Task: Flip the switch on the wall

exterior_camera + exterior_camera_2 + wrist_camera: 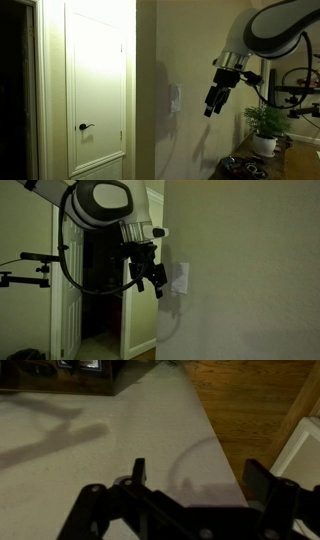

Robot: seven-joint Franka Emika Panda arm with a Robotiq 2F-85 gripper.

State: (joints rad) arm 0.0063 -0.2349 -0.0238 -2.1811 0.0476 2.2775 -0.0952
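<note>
The small white switch plate (175, 99) sits on the pale beige wall (190, 50), and shows in both exterior views (181, 277). My gripper (211, 107) hangs in the air beside the switch, a short gap away, not touching it; it also shows in an exterior view (152, 283). In the wrist view the two dark fingers (200, 475) stand wide apart with nothing between them, over the beige wall (90, 440). The switch is out of sight in the wrist view.
A white panelled door (95, 85) with a dark lever handle (86, 127) stands beside the wall. A potted plant (266, 125) and dark items sit on a table at the lower corner. An open doorway (100, 290) lies behind the arm. Wooden floor (250, 410) shows in the wrist view.
</note>
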